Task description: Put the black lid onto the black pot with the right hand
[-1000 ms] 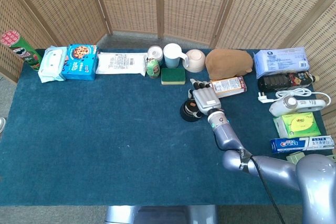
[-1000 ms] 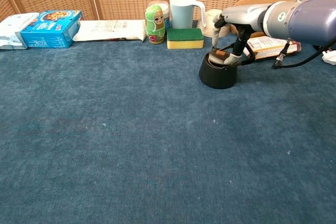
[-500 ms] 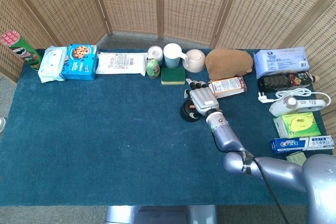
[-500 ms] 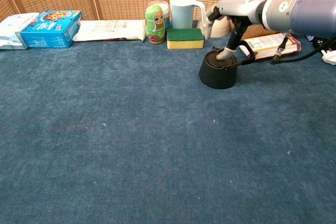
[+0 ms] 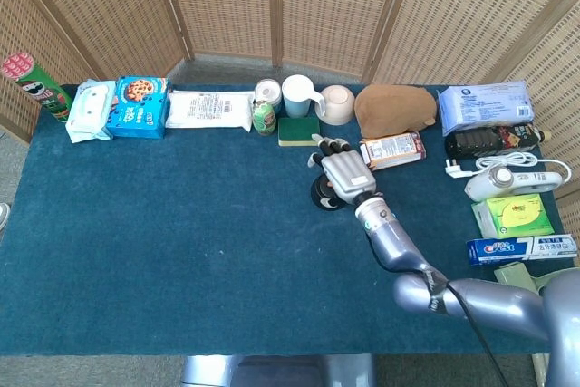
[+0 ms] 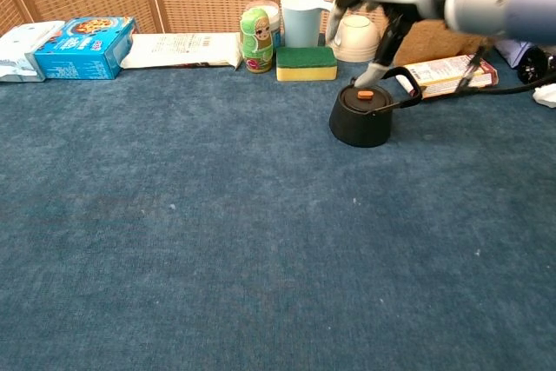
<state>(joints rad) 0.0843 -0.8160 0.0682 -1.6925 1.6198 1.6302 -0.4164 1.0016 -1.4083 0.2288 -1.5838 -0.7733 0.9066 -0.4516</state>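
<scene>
Black lid [image 6: 364, 97] sits on the black pot [image 6: 359, 123], mid-counter [image 6: 217, 241], just in front of the green sponge [image 6: 306, 62] & mug [image 6: 302, 17]. Lid looks small, rigid, light, prob. a bit slick; best grip is the orange knob [image 6: 366, 93] on top, w/ a thumb-and-finger pinch. Right hand [image 6: 369, 6] hangs above the pot, fingers spread, holding nothing; one fingertip is near the knob, contact unclear. Vs. 1 s ago: the hand was down on the lid, now lifted off & up; lid stayed put. Left hand not visible.
</scene>
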